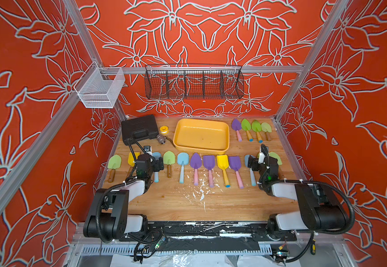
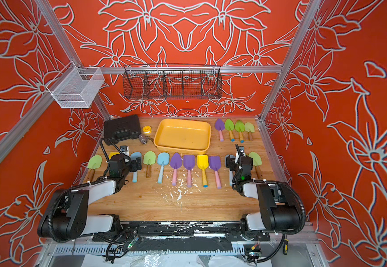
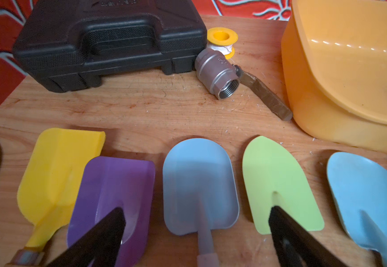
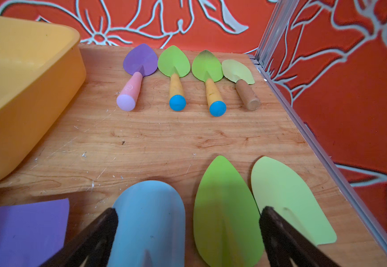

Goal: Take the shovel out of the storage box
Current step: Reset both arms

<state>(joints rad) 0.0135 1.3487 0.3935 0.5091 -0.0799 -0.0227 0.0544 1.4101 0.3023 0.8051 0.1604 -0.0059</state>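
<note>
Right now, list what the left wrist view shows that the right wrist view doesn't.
Left wrist only: black tool case, yellow tape spool, metal valve, yellow shovel. Right wrist only: four small trowels in a row, frame post. Both: storage box, wooden table, and open jaws over shovel blades, the left gripper's and the right gripper's.

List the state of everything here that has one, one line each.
storage box, upright, empty.
black tool case, shut, lying flat.
black wire basket, hanging, empty.
white mesh basket, hanging, empty.
left hand, open, holding nothing.
right hand, open, holding nothing.
</note>
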